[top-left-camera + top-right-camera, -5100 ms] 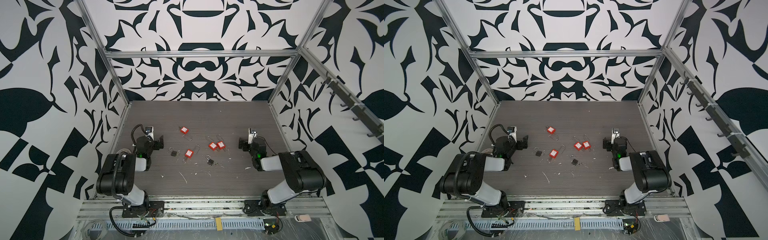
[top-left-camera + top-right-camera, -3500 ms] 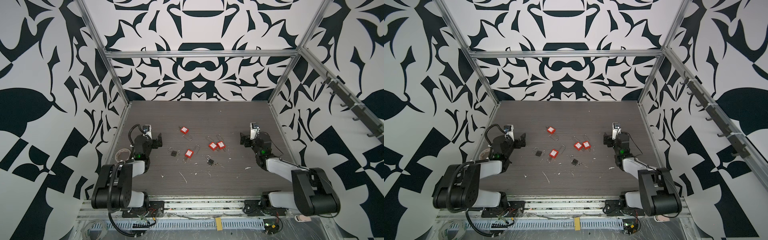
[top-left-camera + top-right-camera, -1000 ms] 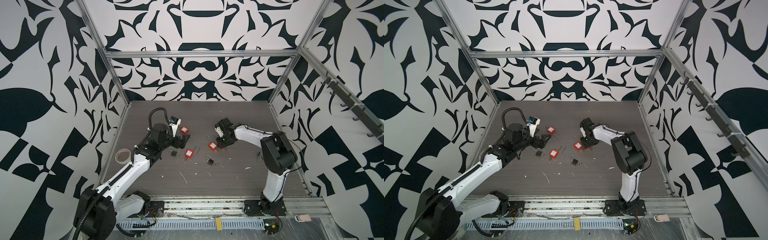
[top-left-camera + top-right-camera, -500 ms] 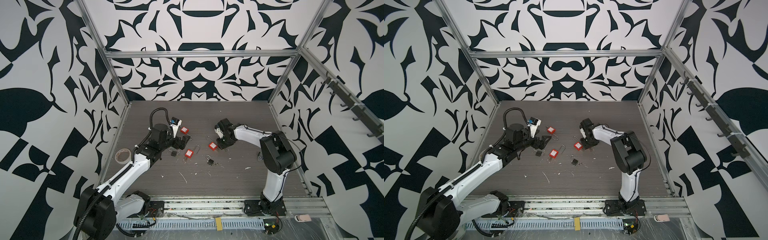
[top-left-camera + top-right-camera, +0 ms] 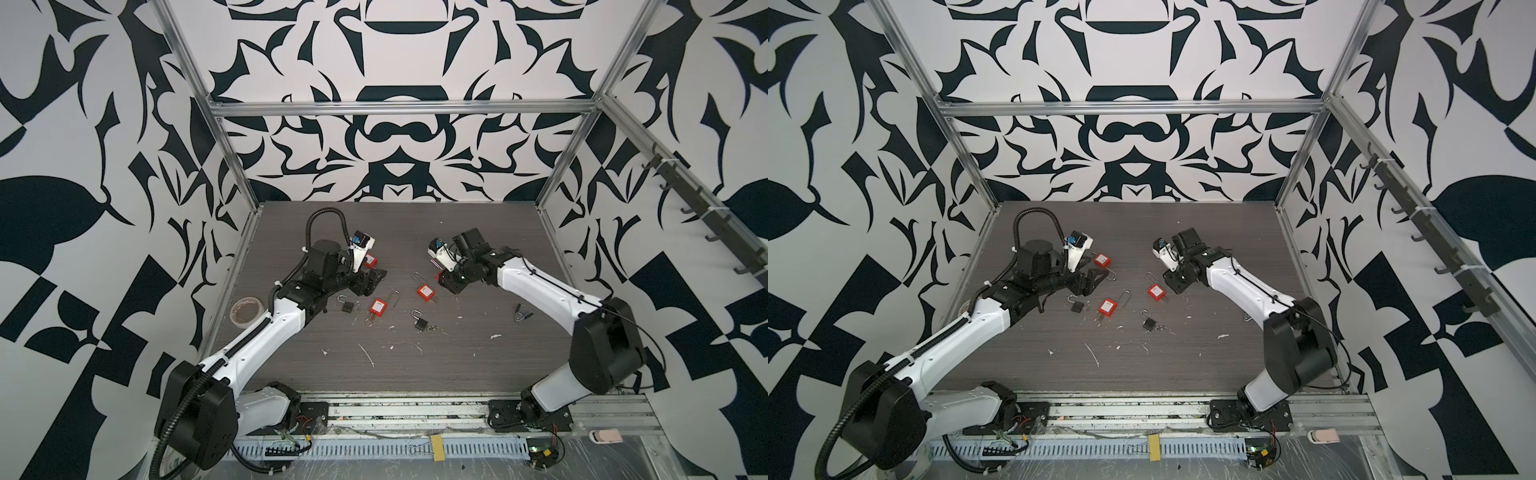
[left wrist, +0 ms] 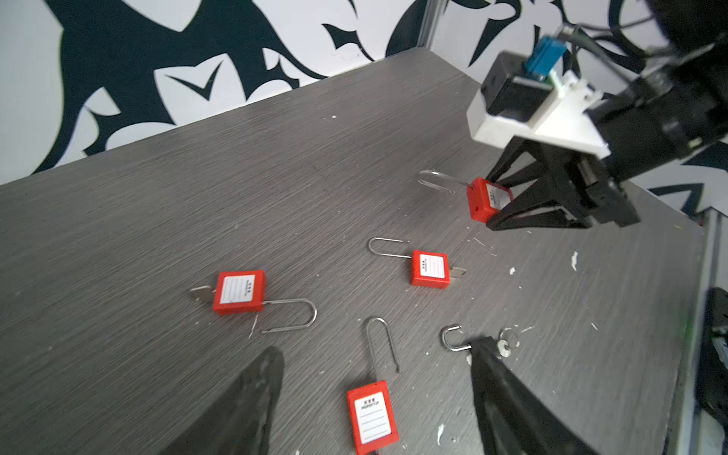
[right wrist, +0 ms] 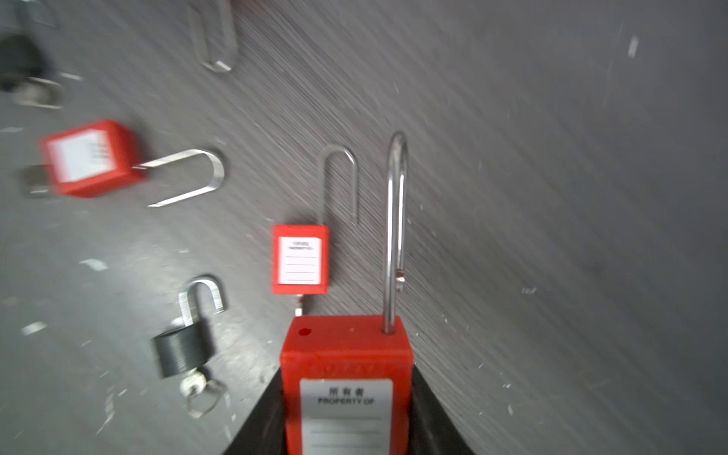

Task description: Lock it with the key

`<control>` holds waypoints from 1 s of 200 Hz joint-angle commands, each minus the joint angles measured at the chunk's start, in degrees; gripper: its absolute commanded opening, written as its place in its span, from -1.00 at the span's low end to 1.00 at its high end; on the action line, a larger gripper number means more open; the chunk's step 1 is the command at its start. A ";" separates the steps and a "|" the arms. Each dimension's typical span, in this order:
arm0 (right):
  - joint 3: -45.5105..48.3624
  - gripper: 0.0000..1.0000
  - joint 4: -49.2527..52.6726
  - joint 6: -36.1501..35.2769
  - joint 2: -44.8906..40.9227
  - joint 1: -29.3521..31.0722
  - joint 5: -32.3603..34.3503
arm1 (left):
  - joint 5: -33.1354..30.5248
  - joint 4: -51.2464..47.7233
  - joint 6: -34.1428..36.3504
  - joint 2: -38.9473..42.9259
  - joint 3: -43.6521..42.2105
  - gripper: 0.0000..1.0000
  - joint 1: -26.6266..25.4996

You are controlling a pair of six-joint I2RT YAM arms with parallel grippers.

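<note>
My right gripper point(image 7: 346, 378) is shut on the body of a red padlock point(image 7: 346, 346), whose long shackle stands open; this padlock's key is hidden. The same grip shows in the left wrist view, right gripper point(image 6: 512, 205) on padlock point(image 6: 482, 199), and in a top view point(image 5: 446, 282). My left gripper point(image 6: 376, 350) is open well above the table, left of centre in both top views point(image 5: 372, 281) point(image 5: 1094, 282). Another red padlock point(image 6: 372, 417) lies untouched on the table below its fingers. Two more red padlocks point(image 6: 236, 293) point(image 6: 429, 270) lie beyond, each with a key point(image 6: 201, 293) in its base.
A black padlock point(image 7: 183, 350) with a key ring point(image 7: 195, 384) lies beyond the left gripper's finger, and a second black padlock point(image 5: 348, 306) lies under the left arm. A tape roll point(image 5: 246, 309) sits at the left edge, a metal clip point(image 5: 521, 312) at the right. White scraps litter the front.
Both arms came in from the table sides to the padlocks. Over the last second the left gripper's jaws narrowed somewhat; the right gripper keeps its hold on the red padlock.
</note>
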State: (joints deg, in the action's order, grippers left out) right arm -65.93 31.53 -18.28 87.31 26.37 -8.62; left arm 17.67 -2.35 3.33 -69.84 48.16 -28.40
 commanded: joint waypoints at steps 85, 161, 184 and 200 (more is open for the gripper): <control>4.36 -0.41 3.19 -20.60 -13.16 0.43 -21.82 | 17.04 4.28 22.59 -4.97 1.48 -0.08 -6.29; 4.94 -0.41 5.03 -23.41 -13.72 0.57 -28.86 | 18.47 2.68 34.10 -7.25 4.14 -0.18 -6.49; 4.99 -0.41 5.37 -23.94 -13.80 0.70 -28.96 | 19.33 2.38 33.69 -7.81 5.09 -0.20 -6.50; 5.11 -0.41 5.56 -24.32 -13.83 0.86 -28.95 | 19.29 2.18 33.33 -8.08 5.53 -0.21 -6.62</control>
State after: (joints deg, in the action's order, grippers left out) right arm -60.51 36.69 -40.99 74.94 26.79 -34.98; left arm 34.96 1.06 35.05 -77.32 51.88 -34.79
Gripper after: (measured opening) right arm 0.429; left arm 0.399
